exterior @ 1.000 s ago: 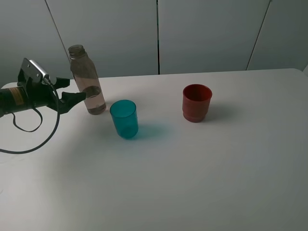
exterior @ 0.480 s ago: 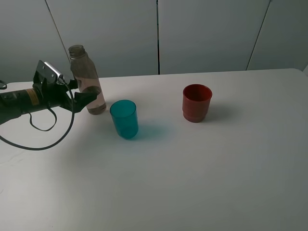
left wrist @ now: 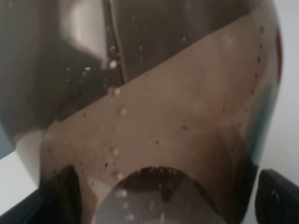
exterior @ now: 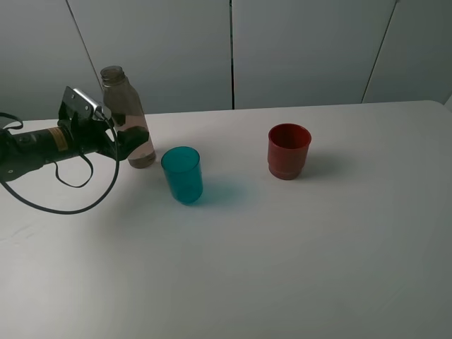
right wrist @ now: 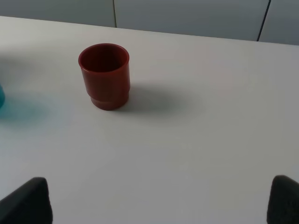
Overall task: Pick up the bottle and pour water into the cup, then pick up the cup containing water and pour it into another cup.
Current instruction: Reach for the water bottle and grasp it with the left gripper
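Note:
The bottle (exterior: 127,113) stands upright at the back left of the white table, with water in its lower part. My left gripper (exterior: 131,145) is at its lower body. In the left wrist view the bottle (left wrist: 163,116) fills the frame and sits between the spread fingers of my left gripper (left wrist: 163,198), which is open. The teal cup (exterior: 183,174) stands just right of the bottle. The red cup (exterior: 288,150) stands further right and also shows in the right wrist view (right wrist: 104,75). My right gripper (right wrist: 154,205) is open and empty, well short of the red cup.
The white table (exterior: 296,254) runs to a grey panelled wall (exterior: 304,49) behind. A black cable (exterior: 70,201) loops down from my left arm onto the table. A sliver of the teal cup (right wrist: 1,95) shows at the edge of the right wrist view.
My left arm has moved right towards the bottle, and its fingers now stand on either side of the bottle's lower body. The cups and bottle have not moved.

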You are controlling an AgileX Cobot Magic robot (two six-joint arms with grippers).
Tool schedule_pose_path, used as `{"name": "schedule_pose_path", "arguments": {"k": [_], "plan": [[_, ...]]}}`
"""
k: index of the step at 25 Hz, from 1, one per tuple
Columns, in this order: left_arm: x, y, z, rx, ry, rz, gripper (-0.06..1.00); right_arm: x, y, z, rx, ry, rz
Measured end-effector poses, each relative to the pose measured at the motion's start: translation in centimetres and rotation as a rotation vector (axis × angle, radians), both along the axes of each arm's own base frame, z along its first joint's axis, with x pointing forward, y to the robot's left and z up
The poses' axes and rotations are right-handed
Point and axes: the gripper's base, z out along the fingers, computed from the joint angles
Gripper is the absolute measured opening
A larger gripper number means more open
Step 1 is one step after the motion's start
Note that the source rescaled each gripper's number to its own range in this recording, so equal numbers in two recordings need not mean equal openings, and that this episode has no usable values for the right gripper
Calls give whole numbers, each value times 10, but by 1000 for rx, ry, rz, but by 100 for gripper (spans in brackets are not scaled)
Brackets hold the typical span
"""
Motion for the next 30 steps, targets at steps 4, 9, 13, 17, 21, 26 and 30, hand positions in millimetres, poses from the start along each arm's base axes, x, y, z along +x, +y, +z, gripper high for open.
{"name": "schedule_pose_path", "arguments": {"k": [4, 9, 13, 17, 21, 26, 30], "plan": [[5, -7, -5, -7, 2, -5, 100, 0, 0, 0, 0, 0, 0], [8, -11, -8, -34, 1, 14, 100, 0, 0, 0, 0, 0, 0], [12, -11, -6, -40, -16, 18, 100, 0, 0, 0, 0, 0, 0], [16, -14, -3, -42, -33, 10, 100, 0, 0, 0, 0, 0, 0], [16, -20, -2, -45, -37, 0, 100, 0, 0, 0, 0, 0, 0], [16, -23, -7, -55, -29, -2, 100, 0, 0, 0, 0, 0, 0], [16, -23, -10, -61, -29, -5, 100, 0, 0, 0, 0, 0, 0]]}}
